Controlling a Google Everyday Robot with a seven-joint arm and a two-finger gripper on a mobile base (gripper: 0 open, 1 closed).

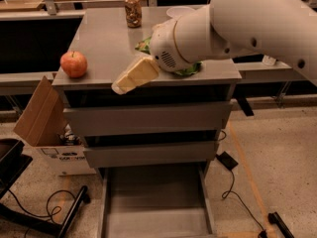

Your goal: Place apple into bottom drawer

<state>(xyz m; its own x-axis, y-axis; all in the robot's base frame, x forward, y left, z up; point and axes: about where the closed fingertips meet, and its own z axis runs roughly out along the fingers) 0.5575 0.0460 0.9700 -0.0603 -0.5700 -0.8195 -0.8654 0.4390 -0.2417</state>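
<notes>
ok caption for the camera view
Hand hovers at the countertop's front edge, not yet touching the apple, bottom drawer open below.

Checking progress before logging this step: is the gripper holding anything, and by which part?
Nothing is held. The gripper hangs at the front edge of the cabinet top; the apple sits apart on that top.

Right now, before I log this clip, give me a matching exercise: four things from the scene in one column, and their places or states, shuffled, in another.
Things:
1. apple
2. can
3. bottom drawer
4. gripper

Places or states:
A. pulled open, low by the floor
B. upright at the back of the cabinet top
C. front left corner of the cabinet top
D. at the cabinet top's front edge, right of the apple, not touching it

Pairs: 1-C, 2-B, 3-A, 4-D
</notes>
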